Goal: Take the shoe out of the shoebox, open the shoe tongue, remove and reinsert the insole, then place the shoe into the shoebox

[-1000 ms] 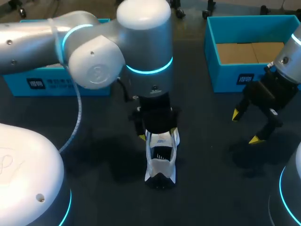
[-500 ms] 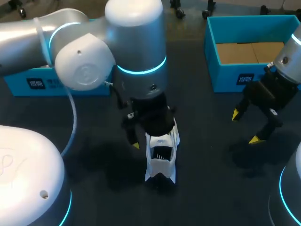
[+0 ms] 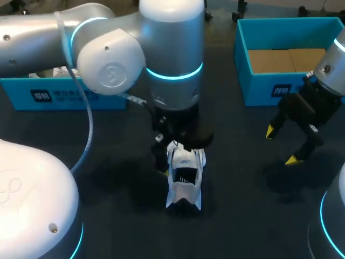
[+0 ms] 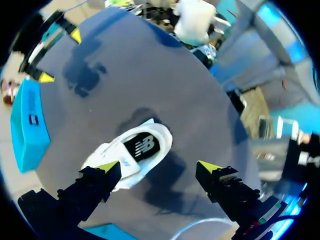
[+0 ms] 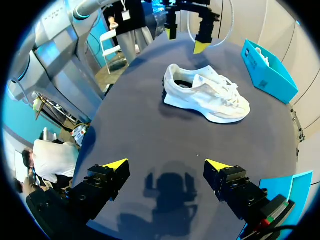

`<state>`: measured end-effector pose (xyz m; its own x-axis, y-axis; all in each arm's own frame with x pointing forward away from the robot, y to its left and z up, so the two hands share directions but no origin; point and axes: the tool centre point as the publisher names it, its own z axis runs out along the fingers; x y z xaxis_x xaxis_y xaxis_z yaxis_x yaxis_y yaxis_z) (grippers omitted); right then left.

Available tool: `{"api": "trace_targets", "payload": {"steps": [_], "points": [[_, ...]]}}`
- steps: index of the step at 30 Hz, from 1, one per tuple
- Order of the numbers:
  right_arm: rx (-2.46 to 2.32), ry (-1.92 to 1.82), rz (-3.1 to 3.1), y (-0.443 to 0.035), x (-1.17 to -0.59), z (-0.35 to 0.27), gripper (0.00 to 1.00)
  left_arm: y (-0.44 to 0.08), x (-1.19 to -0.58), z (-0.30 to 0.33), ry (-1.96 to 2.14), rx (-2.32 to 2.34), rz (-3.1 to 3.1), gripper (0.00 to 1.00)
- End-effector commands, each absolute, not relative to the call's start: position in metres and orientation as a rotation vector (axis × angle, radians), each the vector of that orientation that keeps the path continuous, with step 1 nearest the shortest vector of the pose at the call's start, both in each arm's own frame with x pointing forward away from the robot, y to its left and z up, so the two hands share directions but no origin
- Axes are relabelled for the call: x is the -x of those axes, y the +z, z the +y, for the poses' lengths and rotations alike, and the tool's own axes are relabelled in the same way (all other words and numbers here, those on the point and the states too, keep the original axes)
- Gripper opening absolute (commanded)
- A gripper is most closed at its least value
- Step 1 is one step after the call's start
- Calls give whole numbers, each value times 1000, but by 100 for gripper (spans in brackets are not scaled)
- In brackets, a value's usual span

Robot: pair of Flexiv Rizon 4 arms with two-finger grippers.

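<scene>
head view: one white lace-up sneaker, upright on its sole, about the middle of the dark table. long axis runs from near edge to far edge; toe end not clear from here. left gripper hangs over the sneaker's far end. right gripper well apart, fingers spread wide, empty. two open blue cardboard boxes: left-hand box and right-hand box, the second with brown card inside.

left wrist view: left gripper spread wide, holding nothing. sneaker below it, one end under one finger, dark patch on its top.

right wrist view: right gripper wide open over bare table. sneaker ahead, side-on. toe toward left-hand box, heel opening at the other end. left gripper beyond, clear of the sneaker.
</scene>
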<state>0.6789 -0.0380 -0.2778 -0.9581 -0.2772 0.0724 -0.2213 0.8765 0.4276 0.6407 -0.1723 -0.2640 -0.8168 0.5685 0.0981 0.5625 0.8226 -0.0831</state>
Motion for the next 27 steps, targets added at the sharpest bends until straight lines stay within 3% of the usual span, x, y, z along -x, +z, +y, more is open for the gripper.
{"api": "trace_targets", "payload": {"steps": [1, 27], "points": [[-389, -636, -2916, -278, -679, -37, 100, -274, -632, -177, 75, 399, -2906, 100], [-389, -636, -2916, -278, -679, -37, 100, -351, -600, -187, 68, 335, -2995, 100]]}}
